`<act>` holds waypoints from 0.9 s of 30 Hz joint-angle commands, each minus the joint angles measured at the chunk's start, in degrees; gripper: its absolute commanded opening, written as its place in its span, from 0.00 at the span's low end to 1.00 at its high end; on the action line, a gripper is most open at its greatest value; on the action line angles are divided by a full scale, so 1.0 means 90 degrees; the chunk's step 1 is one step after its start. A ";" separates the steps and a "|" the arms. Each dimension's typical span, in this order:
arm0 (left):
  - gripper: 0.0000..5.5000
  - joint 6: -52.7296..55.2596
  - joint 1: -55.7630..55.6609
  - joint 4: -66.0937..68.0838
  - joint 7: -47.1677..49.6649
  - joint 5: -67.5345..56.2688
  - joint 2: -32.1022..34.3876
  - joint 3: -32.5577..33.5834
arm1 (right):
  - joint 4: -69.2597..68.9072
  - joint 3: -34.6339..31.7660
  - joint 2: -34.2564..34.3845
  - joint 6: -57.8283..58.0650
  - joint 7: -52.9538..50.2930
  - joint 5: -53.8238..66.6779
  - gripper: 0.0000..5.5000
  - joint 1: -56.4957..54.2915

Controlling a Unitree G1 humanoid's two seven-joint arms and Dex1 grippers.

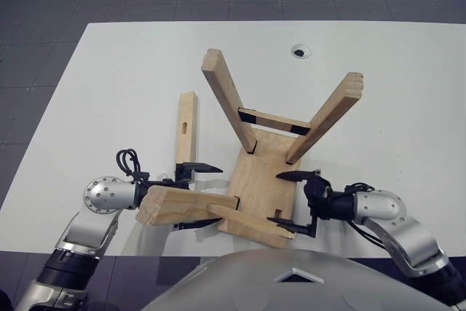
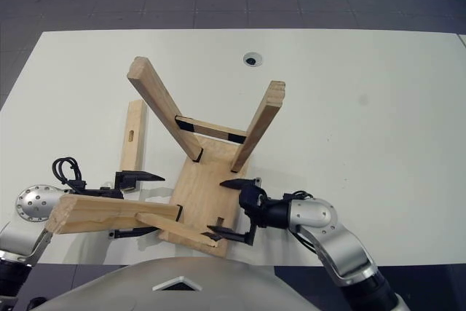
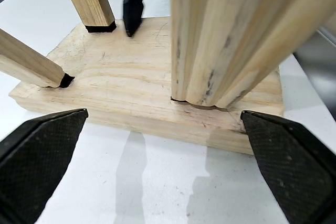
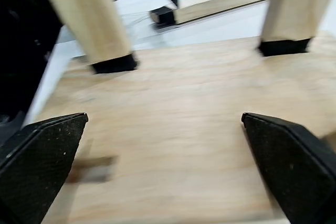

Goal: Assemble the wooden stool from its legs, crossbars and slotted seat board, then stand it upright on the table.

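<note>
The slotted seat board [image 1: 256, 176] lies upside down near the table's front edge. Two legs [image 1: 227, 98] [image 1: 329, 113] rise from its far end, joined by a crossbar [image 1: 274, 121]. At the near end a third leg [image 1: 171, 206] leans out to the left, seated in the board [image 3: 121, 72], and another wooden piece [image 1: 253, 226] slants along the front edge. My left gripper [image 1: 207, 196] is open, its fingers straddling the leaning leg [image 3: 220, 35] without touching it. My right gripper [image 1: 275, 197] is open over the board's right side [image 4: 173, 145]. A loose slotted bar [image 1: 186, 129] lies on the table to the left.
The white table [image 1: 393, 107] has a small round hole [image 1: 301, 51] at the back. Its front edge runs close under both grippers. Open tabletop spreads to the right and behind the stool.
</note>
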 commanded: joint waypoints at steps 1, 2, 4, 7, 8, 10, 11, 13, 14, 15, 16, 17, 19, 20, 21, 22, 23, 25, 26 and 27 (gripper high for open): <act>1.00 -0.0023 0.0026 -0.0034 0.0078 0.0021 0.0018 0.0055 | 0.0516 -0.0103 0.0353 -0.0141 -0.0327 -0.0191 1.00 -0.0411; 1.00 -0.0028 0.0037 -0.0034 0.0081 0.0018 0.0018 0.0062 | 0.0596 -0.0084 0.0445 -0.0178 -0.0390 -0.0219 1.00 -0.0487; 1.00 -0.0035 0.0055 -0.0035 0.0091 0.0009 0.0013 0.0076 | 0.0692 -0.0024 0.0567 -0.0227 -0.0455 -0.0267 1.00 -0.0573; 1.00 -0.0040 0.0089 -0.0062 0.0096 -0.0008 0.0018 0.0101 | 0.0781 -0.0020 0.0633 -0.0283 -0.0508 -0.0338 1.00 -0.0616; 1.00 -0.0044 0.0103 -0.0068 0.0096 -0.0012 0.0021 0.0111 | 0.0837 -0.0053 0.0629 -0.0321 -0.0525 -0.0375 1.00 -0.0631; 1.00 -0.0047 0.0130 -0.0085 0.0109 -0.0018 0.0019 0.0134 | 0.1030 -0.0199 0.0621 -0.0401 -0.0561 -0.0391 1.00 -0.0697; 1.00 -0.0047 0.0133 -0.0089 0.0113 -0.0025 0.0016 0.0144 | 0.1138 -0.0283 0.0624 -0.0443 -0.0591 -0.0388 1.00 -0.0735; 1.00 -0.0053 0.0151 -0.0096 0.0111 -0.0039 0.0015 0.0166 | 0.1385 -0.0454 0.0628 -0.0540 -0.0637 -0.0381 1.00 -0.0816; 1.00 -0.0056 0.0153 -0.0094 0.0104 -0.0046 0.0015 0.0175 | 0.1533 -0.0545 0.0625 -0.0609 -0.0661 -0.0396 1.00 -0.0861; 1.00 -0.0059 0.0155 -0.0092 0.0098 -0.0052 0.0015 0.0182 | 0.1680 -0.0631 0.0630 -0.0679 -0.0684 -0.0406 1.00 -0.0909; 1.00 -0.0063 0.0167 -0.0095 0.0097 -0.0057 0.0016 0.0189 | 0.1845 -0.0725 0.0639 -0.0759 -0.0719 -0.0427 1.00 -0.0976; 1.00 -0.0071 0.0172 -0.0093 0.0092 -0.0061 0.0016 0.0193 | 0.2002 -0.0818 0.0656 -0.0832 -0.0764 -0.0438 1.00 -0.1041; 1.00 -0.0078 0.0192 -0.0108 0.0088 -0.0063 0.0012 0.0200 | 0.2286 -0.1008 0.0679 -0.0979 -0.0876 -0.0470 1.00 -0.1178; 1.00 -0.0080 0.0201 -0.0118 0.0085 -0.0066 0.0013 0.0203 | 0.2393 -0.1096 0.0682 -0.1036 -0.0928 -0.0475 1.00 -0.1232; 1.00 -0.0084 0.0213 -0.0129 0.0086 -0.0069 0.0015 0.0210 | 0.2485 -0.1175 0.0683 -0.1094 -0.0972 -0.0486 1.00 -0.1278; 1.00 -0.0082 0.0224 -0.0147 0.0090 -0.0077 0.0017 0.0218 | 0.2543 -0.1234 0.0683 -0.1136 -0.0993 -0.0488 1.00 -0.1303; 1.00 -0.0058 0.0232 -0.0193 0.0110 -0.0136 -0.0003 0.0244 | 0.2570 -0.1279 0.0683 -0.1164 -0.1003 -0.0480 1.00 -0.1308; 1.00 0.0147 0.0246 -0.0432 0.0184 -0.0513 -0.0082 0.0377 | 0.2546 -0.1346 0.0708 -0.1199 -0.1034 -0.0454 1.00 -0.1269; 1.00 0.0307 0.0243 -0.0607 0.0243 -0.0802 -0.0129 0.0480 | 0.2519 -0.1367 0.0727 -0.1220 -0.1047 -0.0434 1.00 -0.1240; 1.00 0.0477 0.0242 -0.0848 0.0298 -0.1138 -0.0146 0.0614 | 0.2458 -0.1379 0.0754 -0.1237 -0.1044 -0.0389 1.00 -0.1188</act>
